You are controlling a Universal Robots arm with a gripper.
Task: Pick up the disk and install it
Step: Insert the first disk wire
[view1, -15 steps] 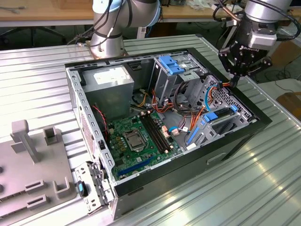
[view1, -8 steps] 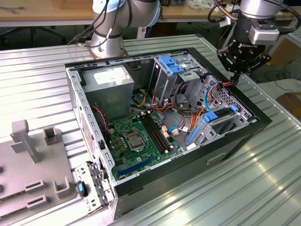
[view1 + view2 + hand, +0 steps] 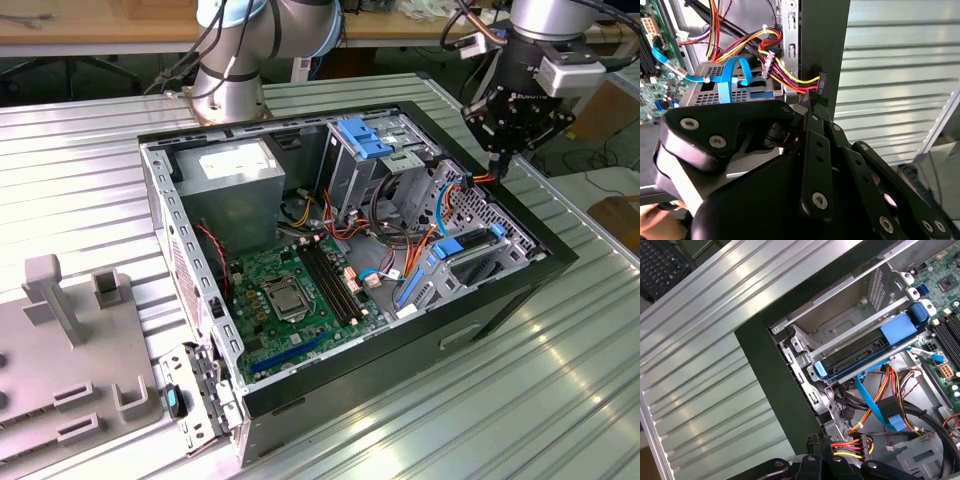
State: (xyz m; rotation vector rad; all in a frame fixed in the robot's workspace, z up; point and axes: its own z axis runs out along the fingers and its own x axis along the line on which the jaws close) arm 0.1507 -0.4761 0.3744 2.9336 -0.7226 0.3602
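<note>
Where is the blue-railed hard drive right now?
In the first wrist view, the flat dark hard drive with blue plastic rails lies in a silvery metal bay, close to the computer case's black edge.

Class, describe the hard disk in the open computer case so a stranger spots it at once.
Find the open black computer case on the ribbed metal table and follow its wall on the exterior view's right. There, in a silvery bracket, lies the disk, a flat dark rectangle. Unlike the tall metal cage and the grey power supply box, it has blue rails along its edges.
</note>
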